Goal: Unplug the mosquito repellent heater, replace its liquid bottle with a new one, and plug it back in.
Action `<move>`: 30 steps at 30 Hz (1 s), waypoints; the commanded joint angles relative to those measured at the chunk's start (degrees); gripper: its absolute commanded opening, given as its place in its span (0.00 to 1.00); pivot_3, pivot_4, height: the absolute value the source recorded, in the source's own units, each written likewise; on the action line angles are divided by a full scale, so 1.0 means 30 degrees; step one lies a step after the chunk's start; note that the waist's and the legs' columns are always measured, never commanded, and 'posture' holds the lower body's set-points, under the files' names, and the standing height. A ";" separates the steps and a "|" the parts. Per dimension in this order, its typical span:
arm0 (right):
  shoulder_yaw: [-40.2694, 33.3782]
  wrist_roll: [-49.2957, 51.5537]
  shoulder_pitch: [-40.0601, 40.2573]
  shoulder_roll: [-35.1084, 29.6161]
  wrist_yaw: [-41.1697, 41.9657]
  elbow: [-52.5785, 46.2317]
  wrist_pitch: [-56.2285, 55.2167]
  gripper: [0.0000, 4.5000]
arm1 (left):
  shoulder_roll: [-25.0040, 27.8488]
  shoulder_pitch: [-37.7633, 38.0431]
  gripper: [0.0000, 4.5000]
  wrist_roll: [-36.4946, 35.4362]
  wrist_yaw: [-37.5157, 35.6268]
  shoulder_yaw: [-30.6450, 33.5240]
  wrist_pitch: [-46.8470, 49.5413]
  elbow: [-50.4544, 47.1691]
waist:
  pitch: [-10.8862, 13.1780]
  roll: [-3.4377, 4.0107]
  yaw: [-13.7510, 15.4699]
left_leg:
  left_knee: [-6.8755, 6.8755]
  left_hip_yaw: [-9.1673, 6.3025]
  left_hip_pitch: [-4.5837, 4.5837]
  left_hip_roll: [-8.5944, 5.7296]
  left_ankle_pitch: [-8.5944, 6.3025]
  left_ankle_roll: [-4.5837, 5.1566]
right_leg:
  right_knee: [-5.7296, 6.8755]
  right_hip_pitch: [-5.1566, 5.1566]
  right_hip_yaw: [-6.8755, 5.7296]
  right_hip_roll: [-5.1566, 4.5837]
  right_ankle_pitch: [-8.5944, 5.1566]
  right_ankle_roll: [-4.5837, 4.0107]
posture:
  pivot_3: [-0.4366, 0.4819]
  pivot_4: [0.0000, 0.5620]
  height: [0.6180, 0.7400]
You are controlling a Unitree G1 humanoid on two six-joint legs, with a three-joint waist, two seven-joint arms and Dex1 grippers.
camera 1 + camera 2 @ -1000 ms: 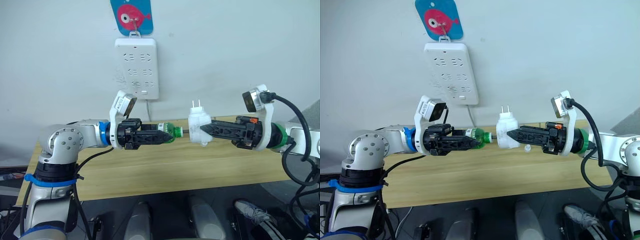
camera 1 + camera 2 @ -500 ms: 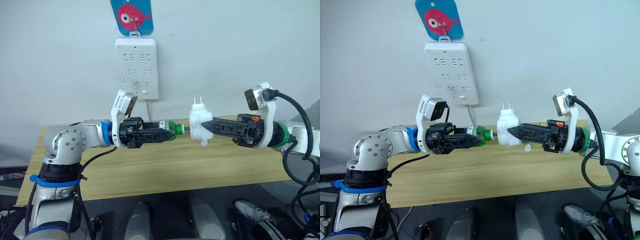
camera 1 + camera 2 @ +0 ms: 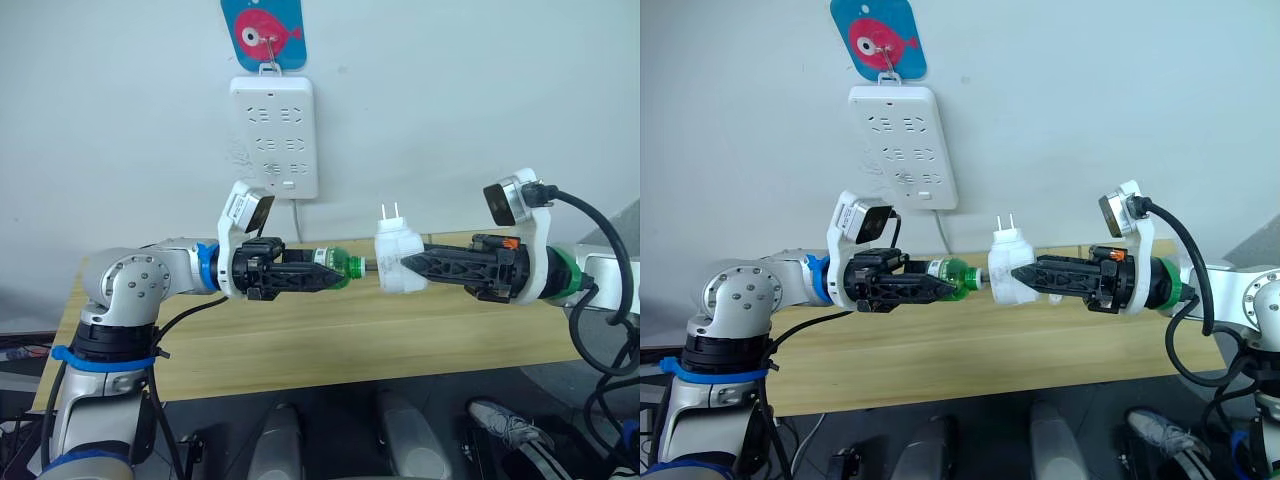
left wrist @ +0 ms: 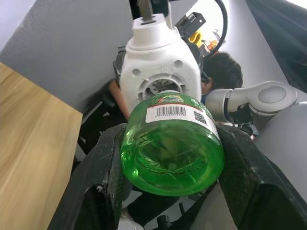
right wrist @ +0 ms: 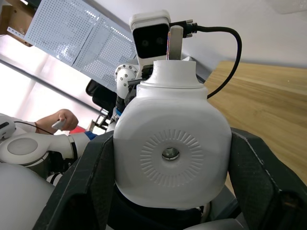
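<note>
1. The left hand (image 3: pixel 325 275) is clamped on a green translucent plastic liquid bottle (image 3: pixel 342 265), its neck pointing toward the heater.
2. The right hand (image 3: pixel 412 266) grips the small white rounded plastic mosquito repellent heater (image 3: pixel 396 262), prongs up, held above the wooden tabletop (image 3: pixel 330 340).
3. The bottle's neck is just short of the heater's side opening.
4. A white multi-socket strip (image 3: pixel 273 135) hangs on the wall behind.

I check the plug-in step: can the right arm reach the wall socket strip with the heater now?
Probably not yet: the right gripper holds the mosquito repellent heater level with the green bottle in the left gripper, whose neck is just short of it; the socket strip hangs higher.
</note>
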 commanded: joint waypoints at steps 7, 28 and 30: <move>0.0059 0.0492 -0.0337 0.0058 0.0195 -0.0382 -0.0219 0.65 | -0.0294 0.0024 0.51 -0.0825 0.0659 0.0348 0.0046 -0.0931 | 0.0000 0.0000 0.0001 | 0.0000 -0.0002 -0.0005 0.0000 0.0000 0.0000 | 0.0000 -0.0001 -0.0001 -0.0002 0.0000 0.0000 | 0.28 0.38 0.88; 0.0578 -0.0115 -0.0944 0.0547 -0.0622 -0.0727 -0.0210 0.65 | -0.1270 0.0169 0.51 0.0269 0.0768 -0.1246 -0.1700 -0.2077 | -0.0002 0.0000 0.0001 | 0.0002 0.0001 -0.0005 -0.0001 0.0001 -0.0002 | 0.0002 0.0000 -0.0001 -0.0002 0.0000 0.0000 | 0.28 0.37 0.88; 0.0733 0.0050 -0.1081 0.0523 -0.0839 -0.0653 -0.0129 0.65 | -0.1598 0.0101 0.51 0.0908 0.0720 -0.1570 -0.2365 -0.1887 | -0.0002 0.0001 0.0005 | 0.0002 0.0003 -0.0005 -0.0002 0.0001 -0.0002 | 0.0002 0.0000 0.0001 -0.0002 0.0000 -0.0001 | 0.28 0.37 0.88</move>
